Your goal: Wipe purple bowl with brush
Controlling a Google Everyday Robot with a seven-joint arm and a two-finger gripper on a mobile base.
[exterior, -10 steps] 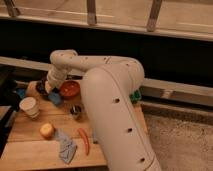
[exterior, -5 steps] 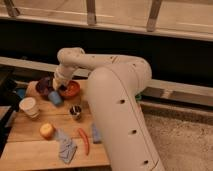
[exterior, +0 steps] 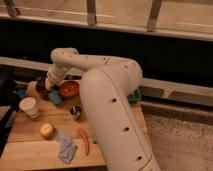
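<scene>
The small dark purple-maroon round bowl (exterior: 42, 83) sits at the far left of the wooden surface (exterior: 107, 150), at about ten o'clock from the surface's middle. It is round, so it shows no long axis, and its opening faces up (only a dark sliver of it shows beside the arm).

The white robot arm (exterior: 107, 95) reaches from the lower right up and over to the left, and the tool (exterior: 49, 87) hangs at its end just right of the purple bowl, between that bowl and the orange-red round bowl (exterior: 69, 89). Whether the tool is apart or together I cannot tell. A blue object (exterior: 55, 97) lies just below the tool, at about six o'clock from it; what it is I cannot tell.

Against half a second ago, the tool now sits nearer the purple bowl's right edge.

Around: a white paper cup (exterior: 29, 106) at seven o'clock from the purple bowl, a small metal cup (exterior: 75, 111) at six o'clock from the orange-red bowl, a yellow-red apple (exterior: 47, 130) near the front left, a crumpled grey-blue cloth (exterior: 66, 147) beside it, and a slim orange-red chilli-like thing (exterior: 84, 141) just right of the cloth. The arm hides the surface's right half.
</scene>
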